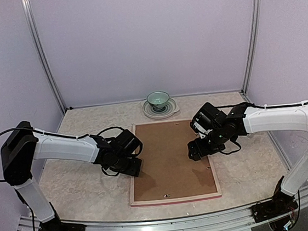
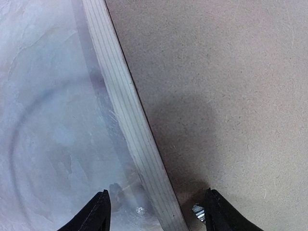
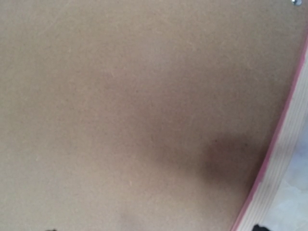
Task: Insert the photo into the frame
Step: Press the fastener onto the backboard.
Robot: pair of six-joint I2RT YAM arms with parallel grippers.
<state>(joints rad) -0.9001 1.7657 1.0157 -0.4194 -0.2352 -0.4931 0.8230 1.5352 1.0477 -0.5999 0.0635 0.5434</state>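
Observation:
The frame (image 1: 176,199) lies face down on the table, with its pale wood back edge up and a pink line along the rim. The brown backing board (image 1: 169,158) fills it. The photo is hidden. My left gripper (image 1: 133,167) is open and low over the frame's left rim. In the left wrist view the left gripper (image 2: 157,192) straddles the pale rim (image 2: 130,120), one finger over the table and one over the board (image 2: 216,72). My right gripper (image 1: 195,152) is open and close above the board's right part (image 3: 120,96), near the rim (image 3: 284,168).
A green bowl (image 1: 158,99) stands on a pale plate (image 1: 161,112) at the back, just beyond the frame's far edge. A small metal clip (image 2: 198,211) sits on the board by my left gripper. Purple walls close in the table.

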